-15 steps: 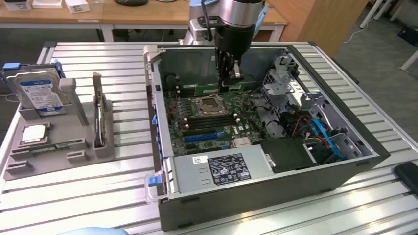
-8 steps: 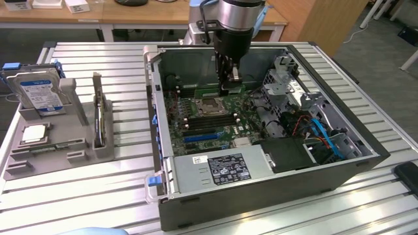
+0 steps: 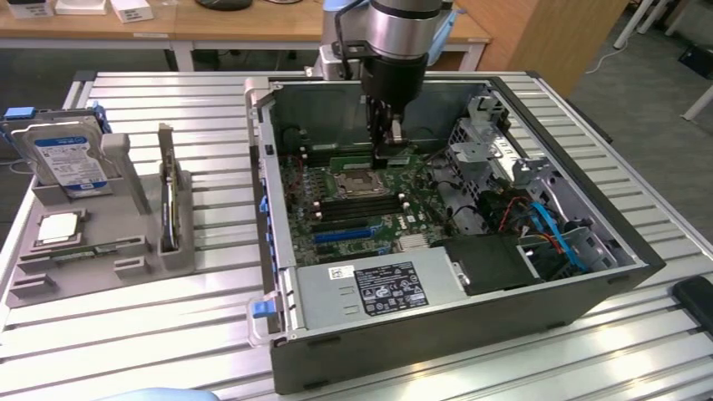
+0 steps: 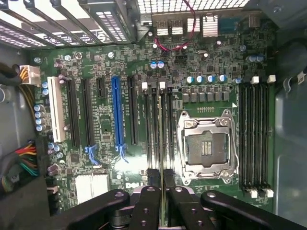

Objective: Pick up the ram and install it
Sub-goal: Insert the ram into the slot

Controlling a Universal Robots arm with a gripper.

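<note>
**Position.** The claw (image 3: pixel 390 149) is closed on the ram (image 4: pixel 165 196), which shows as a thin strip pinched between the two fingers. The ram hangs inside the computer case (image 3: pixel 446 334), over the memory slots (image 4: pixel 158 129) just beside the processor socket (image 4: pixel 207 146). Whether its lower edge touches a slot cannot be told.

**Orientation.** The ram stands on edge and is seen edge-on from the wrist. Its long axis runs parallel to the memory slots. In the exterior view this is roughly across the case, from that view's left to its right. The contact edge appears to face down toward the motherboard (image 4: pixel 96 62). Which end carries the notch cannot be told.

**Hazards.**
- Sideways offset: the slots lie close together, so a small error would likely land the edge on a slot wall or in the neighbouring slot.
- Tilt along the long axis: one end would seat first and the stick would jam.
- Slot clips (image 4: pixel 145 86): a closed clip would block seating.
- Slip: the narrow grip may let the stick pivot under pressing force.
- The open socket has exposed contacts; a stray descent could damage them.
</note>
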